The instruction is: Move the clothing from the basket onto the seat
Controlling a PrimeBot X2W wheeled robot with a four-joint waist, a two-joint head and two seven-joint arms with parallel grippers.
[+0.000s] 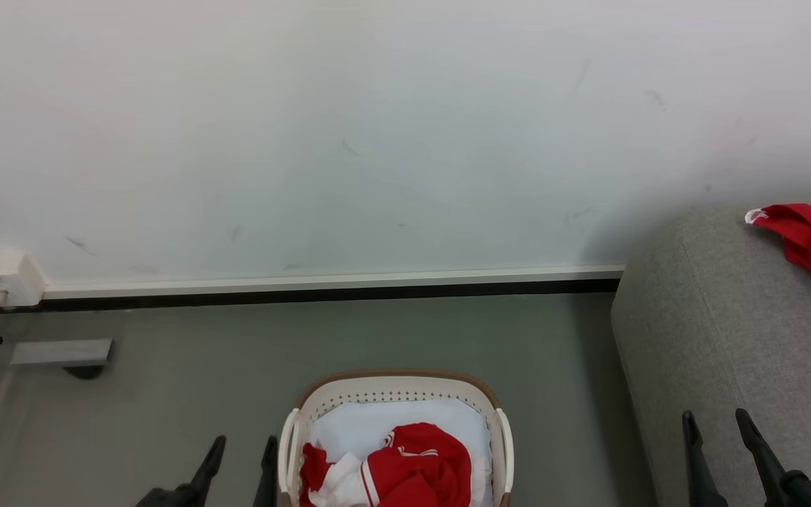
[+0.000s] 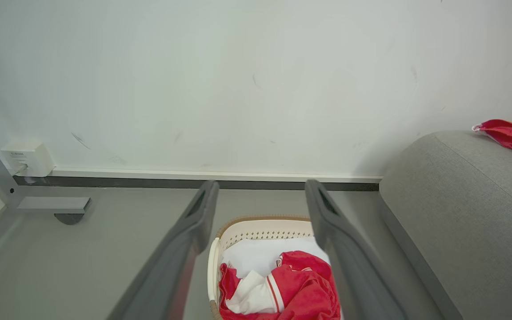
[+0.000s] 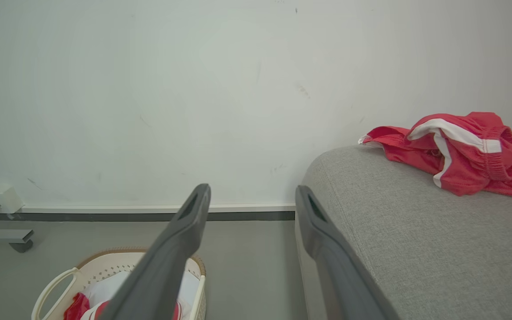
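Soft crumpled red clothing (image 1: 416, 465) in oval cream basket (image 1: 395, 386) with holey walls, another red piece (image 1: 810, 243) on rounded grey cloth sofa (image 1: 715, 338), left end effector (image 1: 245, 442) and right end effector (image 1: 715, 417) both spread apart, empty

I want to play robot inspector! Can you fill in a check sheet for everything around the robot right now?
Surface: smooth grey floor; the basket stands on it.
Job's things: cream basket holds a crumpled red garment; a second red garment lies on the grey sofa, to the robot's right.
Clutter: white liner cloth under the garment in the basket.
Grippers: left gripper open, beside the basket's left handle; right gripper open, by the sofa's edge; both hold nothing.
Cables: a short lead seems to leave the white wall box; too small to be sure.
Surroundings: scuffed white wall, skirting, grey metal foot at far left.
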